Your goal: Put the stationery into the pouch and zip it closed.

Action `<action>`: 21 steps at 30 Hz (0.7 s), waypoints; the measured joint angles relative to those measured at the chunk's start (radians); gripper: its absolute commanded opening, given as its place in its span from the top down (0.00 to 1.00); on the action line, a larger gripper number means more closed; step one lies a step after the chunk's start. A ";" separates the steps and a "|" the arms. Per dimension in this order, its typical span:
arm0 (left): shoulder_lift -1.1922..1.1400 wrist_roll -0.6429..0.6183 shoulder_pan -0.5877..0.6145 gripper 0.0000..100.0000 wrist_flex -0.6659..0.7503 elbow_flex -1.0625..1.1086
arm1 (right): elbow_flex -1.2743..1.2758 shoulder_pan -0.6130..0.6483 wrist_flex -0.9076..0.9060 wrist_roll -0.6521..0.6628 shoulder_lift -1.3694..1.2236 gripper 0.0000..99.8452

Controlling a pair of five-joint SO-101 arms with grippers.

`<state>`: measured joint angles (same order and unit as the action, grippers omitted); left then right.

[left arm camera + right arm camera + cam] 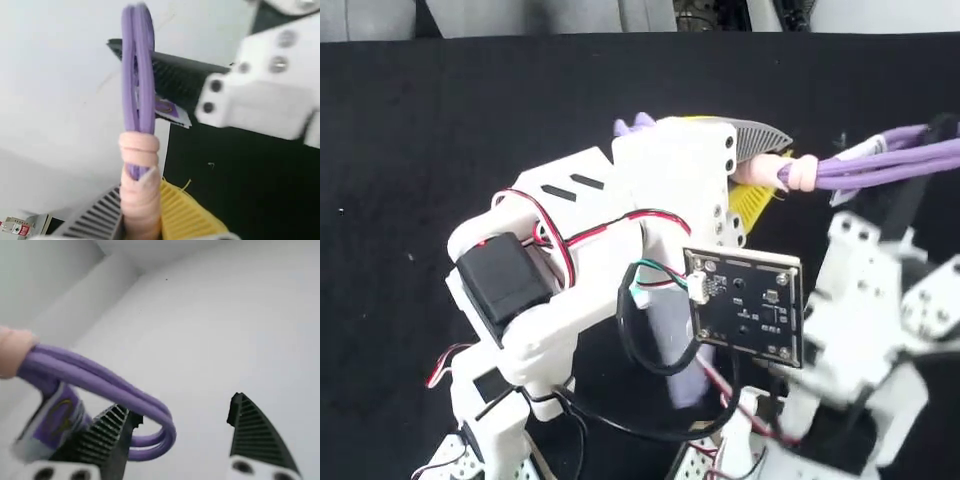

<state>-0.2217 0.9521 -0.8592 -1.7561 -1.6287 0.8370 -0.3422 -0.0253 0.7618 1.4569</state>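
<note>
Purple cord loop (890,160) is stretching between the two arms, held up off the black surface (440,120), and it is the one task item plainly on view. The left arm (590,220) is hanging over the middle of the surface. The left jaws, one grey and ribbed, the other yellow, are clenching the pink collar (139,150) that is gathering the strands of the loop together. The right arm (865,290) is sitting just beside it. The right jaws are standing wide apart, released, with the far bend of the loop lying across one black ribbed jaw and dipping into the gap between them, so nothing is being pinched there. A small purple label tag (55,420) is hanging off the cord near that jaw. The loop is looking like a strap or pull belonging to the pouch, though that is a guess. A lilac scrap (636,124) peeping past the left arm's housing could be part of the pouch body, but too little of it is on view to say. Whether the stationery is already inside, and whether the zip is open or shut, cannot be told from here. Judging by the one firm grasp and the other jaws waiting open around the loop, the work is sitting in the handling of the pouch, with the zip closure yet to be done or confirmed.
</note>
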 measured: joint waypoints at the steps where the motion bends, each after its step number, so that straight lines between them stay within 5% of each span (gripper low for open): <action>1: 0.000 0.000 0.000 0.97 0.000 0.000 | -0.021 0.000 0.009 0.012 -0.041 0.72; 7: 0.000 0.000 0.002 0.97 0.000 0.000 | -0.078 -0.018 0.023 0.031 -0.161 0.75; 12: 0.000 0.000 0.002 0.97 0.000 0.000 | -0.100 -0.020 0.023 0.035 -0.164 0.99; 21: 0.000 -0.160 0.031 0.90 0.000 0.000 | -0.092 -0.023 0.023 0.035 -0.078 0.99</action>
<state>-0.2217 0.7925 -0.8286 -1.7561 -1.6287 0.7449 -0.3652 -0.0023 0.7971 1.3786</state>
